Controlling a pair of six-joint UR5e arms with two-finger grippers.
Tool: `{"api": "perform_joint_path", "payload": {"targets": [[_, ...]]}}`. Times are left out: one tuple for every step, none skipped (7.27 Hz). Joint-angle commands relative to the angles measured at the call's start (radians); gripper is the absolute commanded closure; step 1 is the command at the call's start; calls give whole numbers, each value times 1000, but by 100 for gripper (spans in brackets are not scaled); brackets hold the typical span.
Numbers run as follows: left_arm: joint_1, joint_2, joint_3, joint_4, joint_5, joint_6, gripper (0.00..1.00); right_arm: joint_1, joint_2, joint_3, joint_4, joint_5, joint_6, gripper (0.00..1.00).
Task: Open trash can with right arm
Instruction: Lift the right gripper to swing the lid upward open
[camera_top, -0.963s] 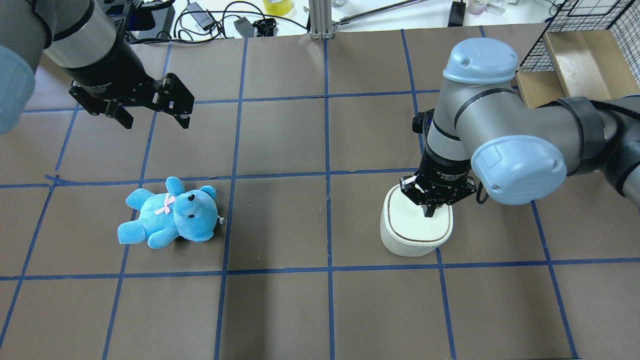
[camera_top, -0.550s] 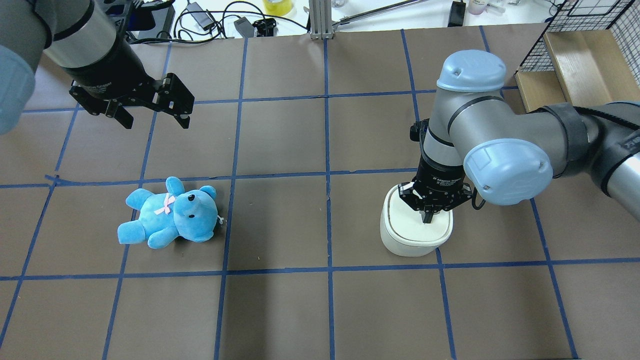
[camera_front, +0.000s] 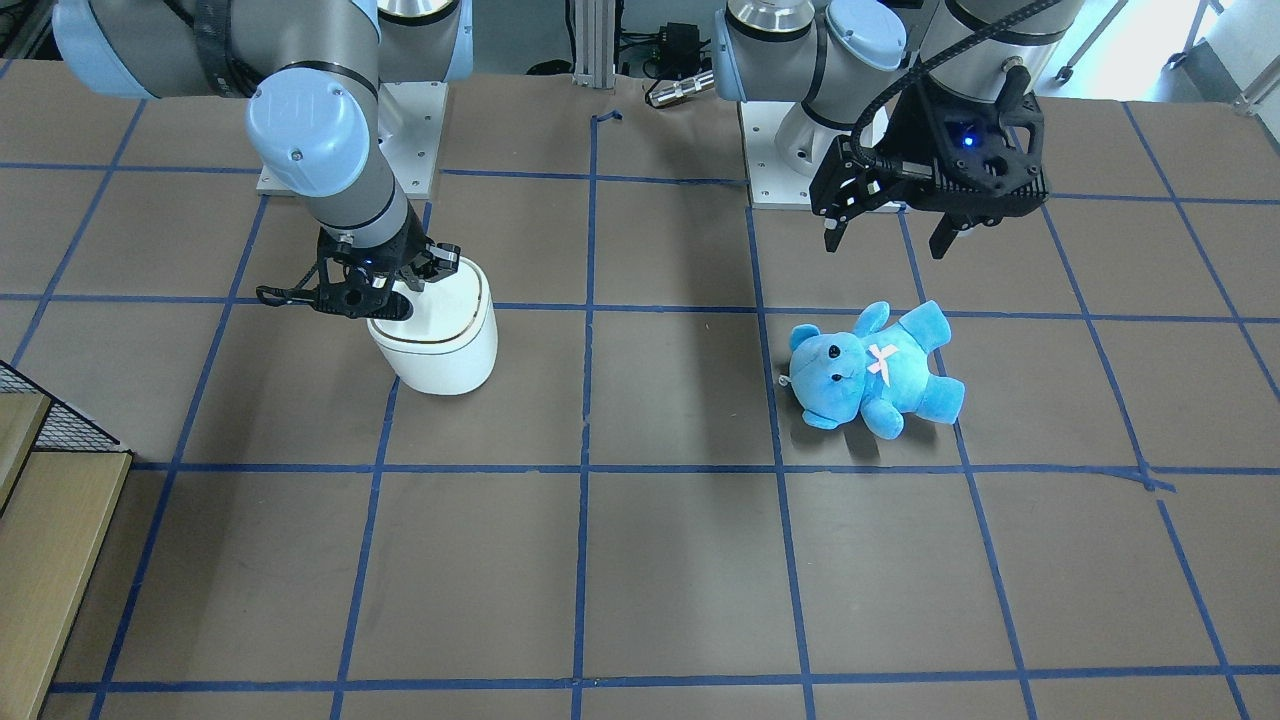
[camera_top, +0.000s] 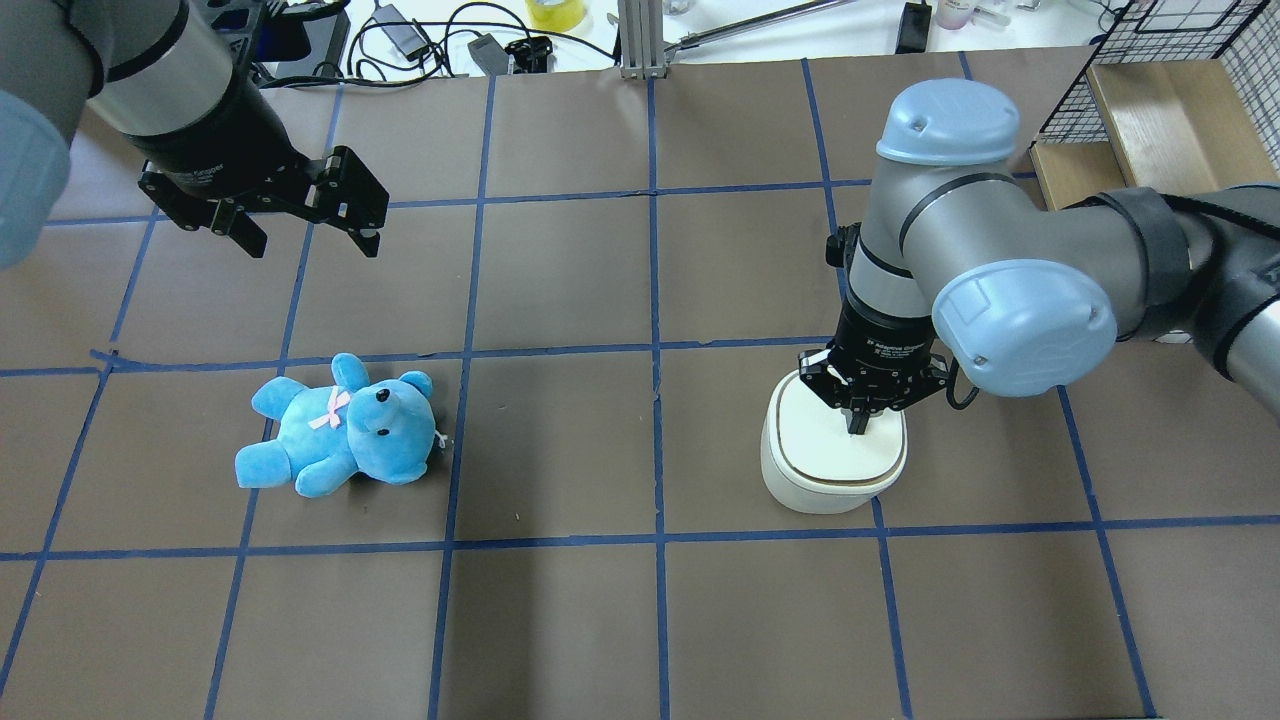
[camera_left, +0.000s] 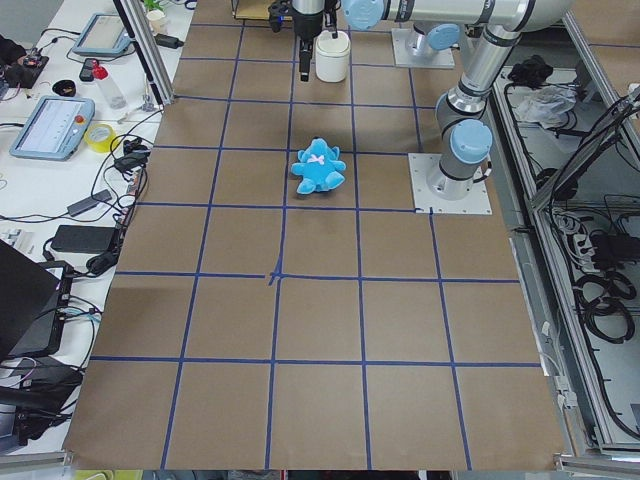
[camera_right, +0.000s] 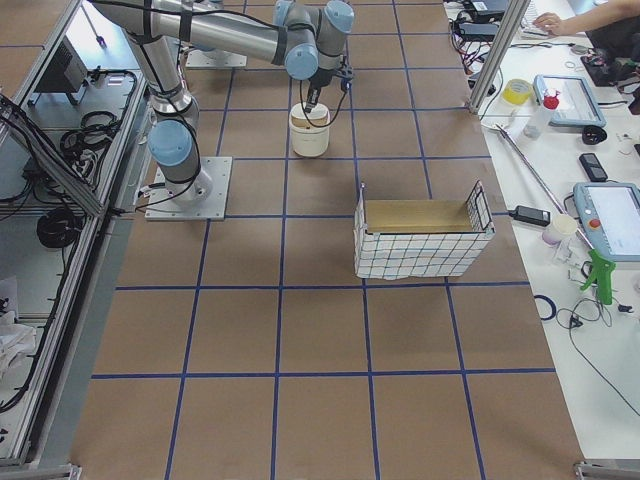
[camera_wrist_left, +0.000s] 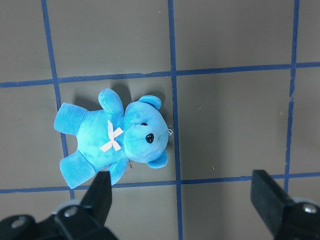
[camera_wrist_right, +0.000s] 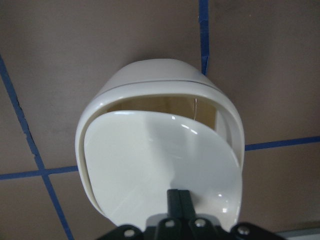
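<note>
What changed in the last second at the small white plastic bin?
The shut right gripper shifted slightly on the flip lid of the trash can; its gold rim line now shows darker, the lid tipped ajar. Nothing grasped or released. Open left gripper, blue plush teddy bear and the can stayed put.

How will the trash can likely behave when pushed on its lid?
The trash can looks like light, thin plastic, so it may slide on the paper. Its lid seems to pivot easily: a gap shows at the rim.

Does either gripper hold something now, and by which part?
Nothing is held. The shut right gripper only pushes on the trash can lid; the open left gripper hangs empty in the air.
</note>
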Motion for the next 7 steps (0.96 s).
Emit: {"api": "perform_joint_path", "payload": {"targets": [[0, 0, 0, 0, 0, 0, 0, 0, -5, -146, 163, 1, 2, 100], [0, 0, 0, 0, 0, 0, 0, 0, -11, -226, 218, -5, 2, 100], [0, 0, 0, 0, 1, 0, 0, -1, -9, -300, 254, -9, -5, 100], [0, 0, 0, 0, 0, 0, 0, -6, -8, -334, 265, -10, -13, 100], [0, 0, 0, 0, 0, 0, 0, -7, -8, -343, 275, -34, -42, 100], [0, 0, 0, 0, 0, 0, 0, -15, -6, -347, 275, -39, -108, 100], [0, 0, 0, 0, 0, 0, 0, -44, -5, -363, 275, -38, -155, 100]]}}
